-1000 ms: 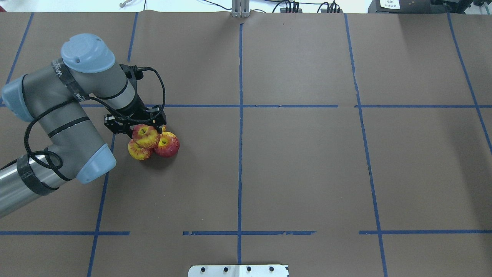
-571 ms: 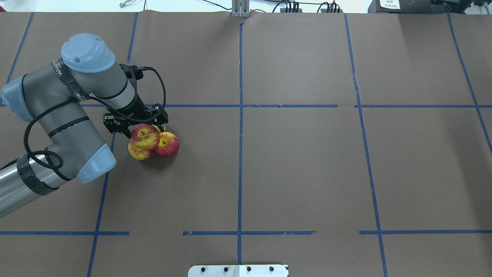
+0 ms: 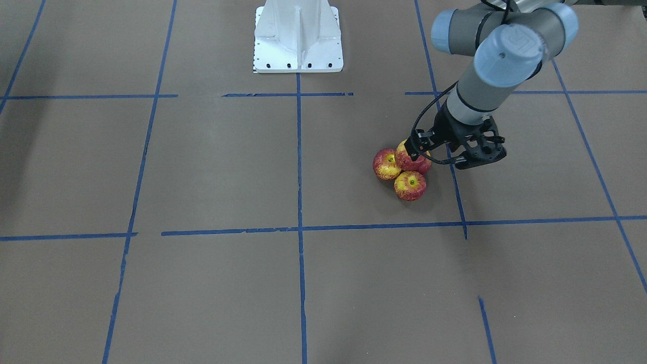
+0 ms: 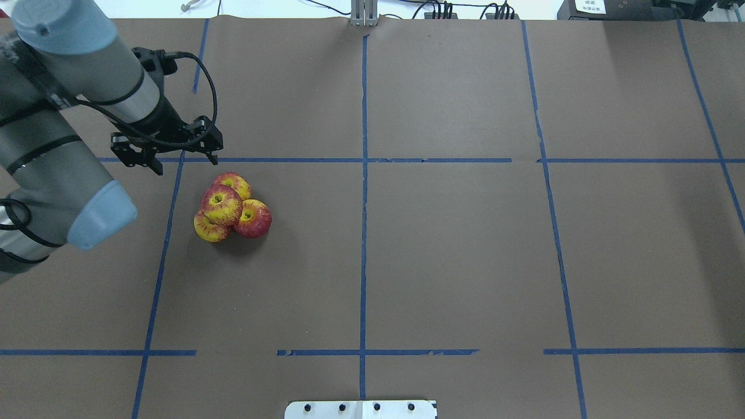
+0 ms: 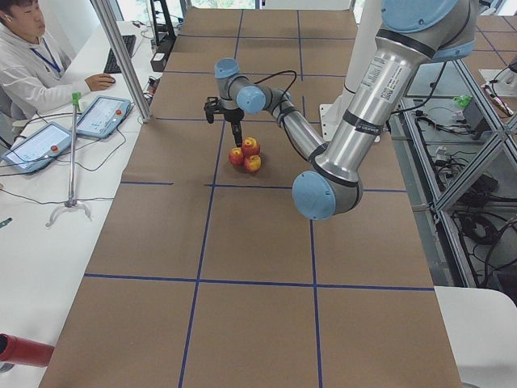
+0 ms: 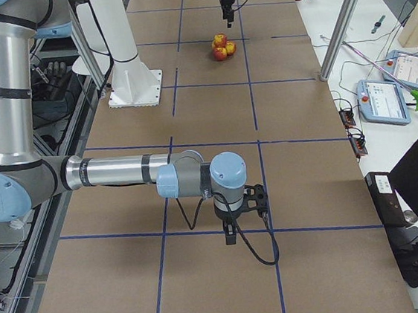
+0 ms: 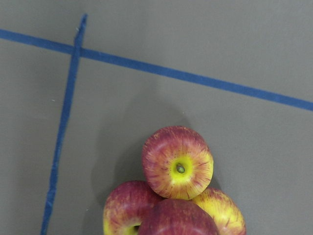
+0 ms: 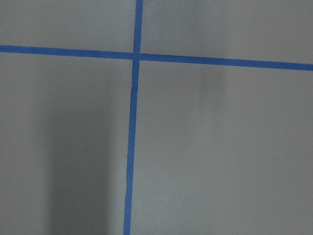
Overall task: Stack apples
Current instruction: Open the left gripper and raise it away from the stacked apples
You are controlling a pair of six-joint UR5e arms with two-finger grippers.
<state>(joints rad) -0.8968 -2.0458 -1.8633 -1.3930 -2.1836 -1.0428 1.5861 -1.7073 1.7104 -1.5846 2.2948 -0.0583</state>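
Four apples (image 3: 410,185), one tight cluster on the left half of the table (image 4: 442,262). Closest to the robot, the near apple (image 4: 208,230) and the right apple (image 4: 256,220) sit on the brown paper, touching. Behind them the far apple (image 4: 237,184) closes the triangle. And up on all three, the top apple (image 4: 220,203), dimple up, sits in the hollow where they meet. For my money that's the one spot where a round, glossy fruit won't roll off. Three below, one above: the stack looks done.

Just beyond the pile hangs the left gripper (image 4: 185,158), raised over a tape (image 4: 291,160) line, jaws spread wide, nothing between them. It's apart from the fruit, high and off to the side, which is sensible, since any brush against that top apple would likely topple it.

Well away at the table's right end, the right gripper (image 6: 232,232) hovers high over a tape crossing, out of the way. Its jaws are spread wide.
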